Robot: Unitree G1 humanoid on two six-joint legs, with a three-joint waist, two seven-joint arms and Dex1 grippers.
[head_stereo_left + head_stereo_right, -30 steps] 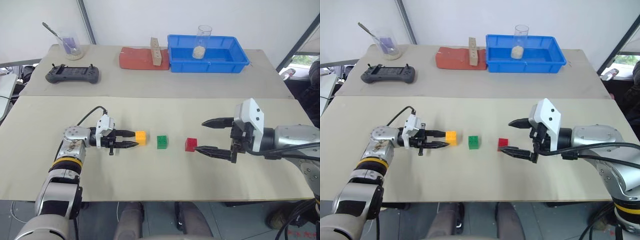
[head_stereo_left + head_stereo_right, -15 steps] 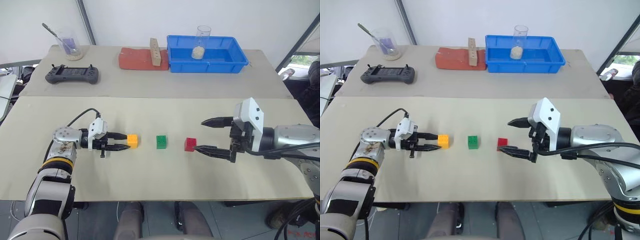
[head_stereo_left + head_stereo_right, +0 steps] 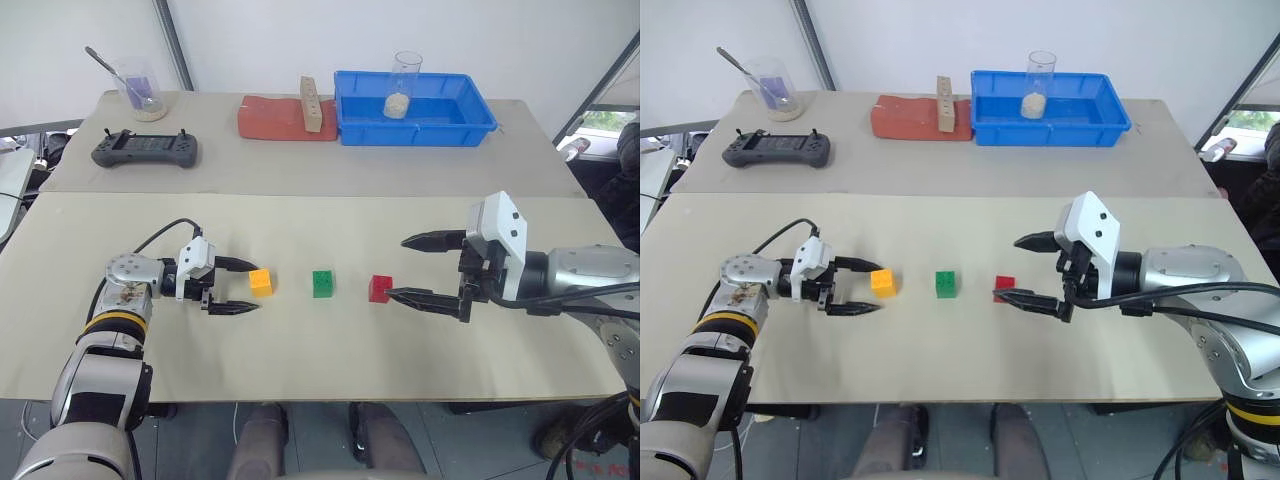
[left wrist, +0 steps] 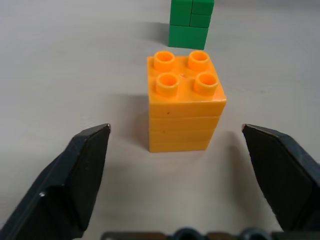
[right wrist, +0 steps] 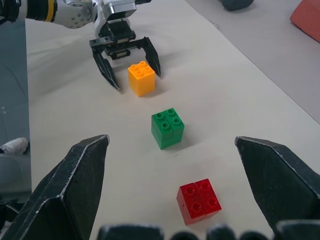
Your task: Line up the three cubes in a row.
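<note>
Small orange-yellow plastic stud block [image 3: 261, 282], green one [image 3: 323, 283] and red one [image 3: 380, 288] stand spaced in one line, parallel to the desk [image 3: 330, 350] front edge. Row looks done. Left claw [image 3: 232, 287] wide, straddling orange-yellow without contact; right claw [image 3: 418, 270] wide beside red. Remaining: withdraw both.

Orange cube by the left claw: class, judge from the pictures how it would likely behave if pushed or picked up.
The orange cube looks like hard moulded plastic, so probably stiff and light. Its flat base and sides suggest it would slide rather than roll. Its smooth sides may slip between the fingers of the open left claw.
</note>
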